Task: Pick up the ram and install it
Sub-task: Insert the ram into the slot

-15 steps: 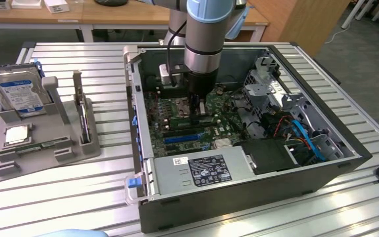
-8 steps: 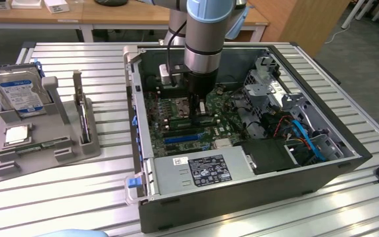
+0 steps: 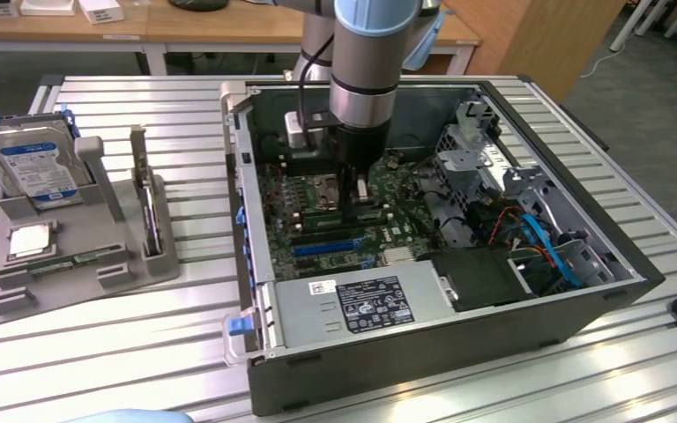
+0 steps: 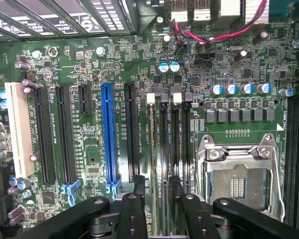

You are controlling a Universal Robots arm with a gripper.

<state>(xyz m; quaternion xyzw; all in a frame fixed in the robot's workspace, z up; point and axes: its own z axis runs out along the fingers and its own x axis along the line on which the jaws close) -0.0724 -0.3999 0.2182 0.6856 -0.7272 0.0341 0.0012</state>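
Two fingers of my gripper stand apart (jaws open, gripping nothing), straddling the ram, which sits edge-on in a motherboard slot near the CPU socket, inside the open computer case.

Glossy motherboard, slatted metal table

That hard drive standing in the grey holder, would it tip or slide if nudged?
The hard drive probably would not tip easily: its lower end sits slotted in the grey holder. Its metal casing looks rigid and likely heavy for its size.
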